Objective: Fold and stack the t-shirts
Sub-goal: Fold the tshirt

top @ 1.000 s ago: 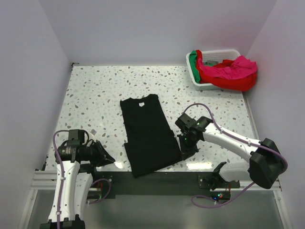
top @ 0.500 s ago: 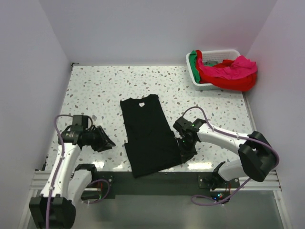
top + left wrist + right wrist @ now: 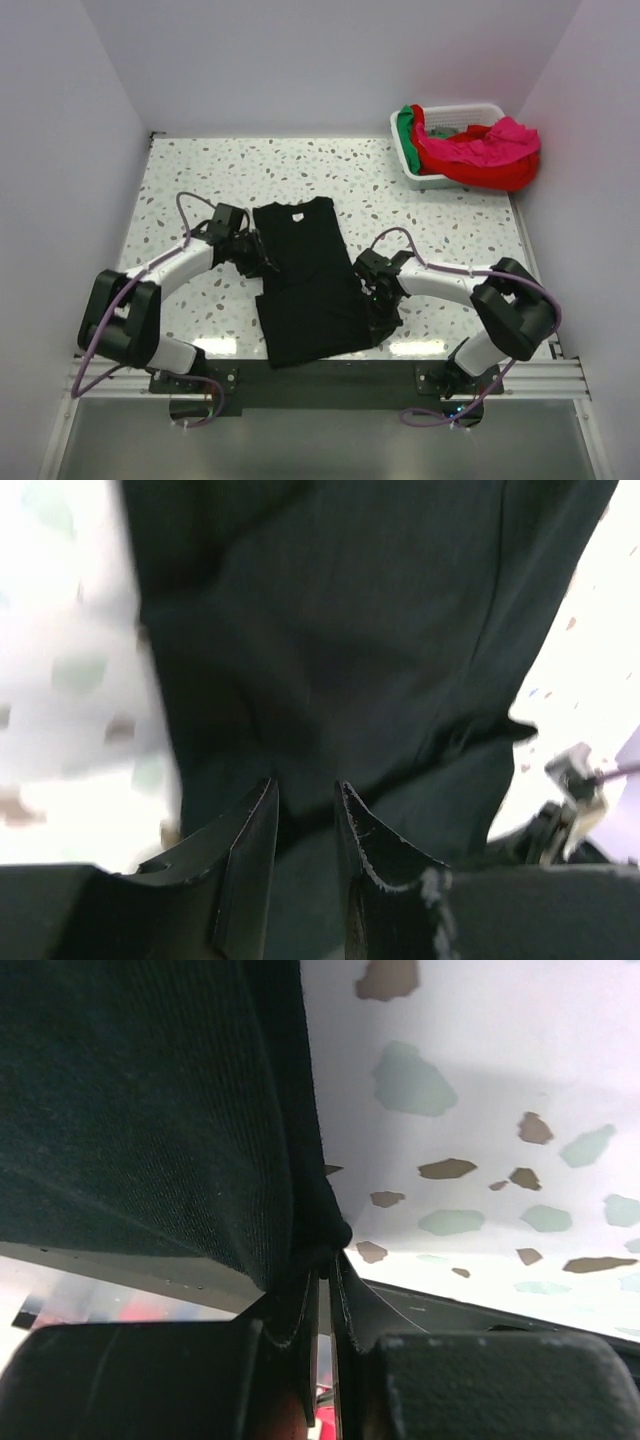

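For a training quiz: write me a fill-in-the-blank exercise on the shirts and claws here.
The t-shirt lying on the table is ___.
Of the left claw and right claw, the one pinching its edge is the ___.
The red, pink and green shirts lie in the white ___.
Missing: black; right; basket.

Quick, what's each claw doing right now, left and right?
Left claw: partly open at the shirt's left edge, nothing clearly gripped.
Right claw: closed, pinching the shirt's right edge.
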